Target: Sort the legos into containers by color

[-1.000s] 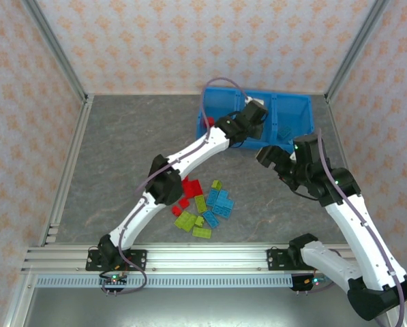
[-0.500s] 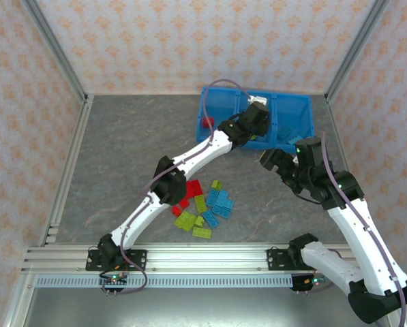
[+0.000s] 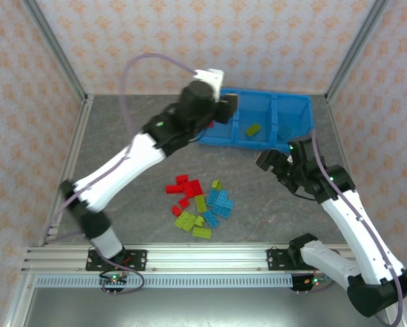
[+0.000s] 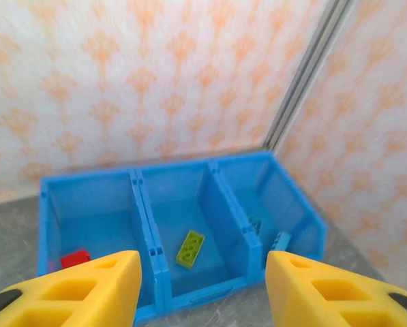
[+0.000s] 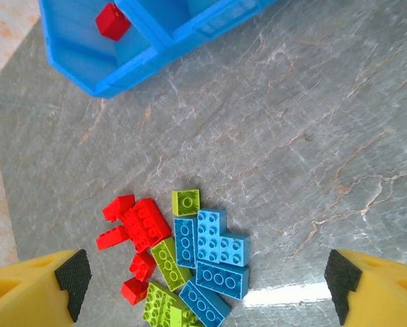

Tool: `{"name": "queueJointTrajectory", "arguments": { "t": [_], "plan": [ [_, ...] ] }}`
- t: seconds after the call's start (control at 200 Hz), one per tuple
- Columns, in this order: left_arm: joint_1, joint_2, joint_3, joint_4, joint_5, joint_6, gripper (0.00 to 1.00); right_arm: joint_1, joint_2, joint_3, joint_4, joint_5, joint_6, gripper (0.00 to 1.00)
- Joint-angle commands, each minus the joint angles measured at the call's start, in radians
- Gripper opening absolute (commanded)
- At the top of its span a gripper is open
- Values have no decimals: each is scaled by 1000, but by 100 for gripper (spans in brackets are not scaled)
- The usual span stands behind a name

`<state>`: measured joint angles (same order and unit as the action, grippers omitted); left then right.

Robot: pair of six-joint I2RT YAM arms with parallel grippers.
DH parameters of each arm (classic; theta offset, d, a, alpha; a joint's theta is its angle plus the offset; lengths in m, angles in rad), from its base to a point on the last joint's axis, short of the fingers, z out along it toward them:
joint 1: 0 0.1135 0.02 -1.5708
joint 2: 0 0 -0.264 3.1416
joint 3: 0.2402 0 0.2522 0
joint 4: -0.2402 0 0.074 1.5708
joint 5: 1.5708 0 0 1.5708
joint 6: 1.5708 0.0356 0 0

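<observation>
Sorting underway; left gripper (image 4: 202, 272) gapes empty near the blue bin (image 4: 143, 204); right gripper (image 5: 204, 283), also apart, next needs a brick from the lower-left lego pile (image 5: 183, 259).

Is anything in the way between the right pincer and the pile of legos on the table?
No. Nothing visible stands between the right pincer and the legos; only grey table lies between them.

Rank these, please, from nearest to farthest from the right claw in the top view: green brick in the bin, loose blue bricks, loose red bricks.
1. Green brick, in the bin's middle compartment, beyond the right claw.
2. Loose blue bricks, on the pile's right side.
3. Loose red bricks, on the pile's left side.
</observation>
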<state>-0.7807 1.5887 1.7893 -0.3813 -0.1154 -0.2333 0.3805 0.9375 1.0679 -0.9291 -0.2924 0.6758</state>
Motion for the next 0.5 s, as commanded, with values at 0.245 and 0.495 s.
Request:
{"name": "queueJointTrajectory", "arguments": {
  "t": [0.245,0.495],
  "plan": [
    [-6,-544,-556,-176,297,453,81,250,383,44,176,1,48,89],
    [-6,-794,-934,-185,309,743,100,340,683,143,210,98,64,89]
  ]
}}
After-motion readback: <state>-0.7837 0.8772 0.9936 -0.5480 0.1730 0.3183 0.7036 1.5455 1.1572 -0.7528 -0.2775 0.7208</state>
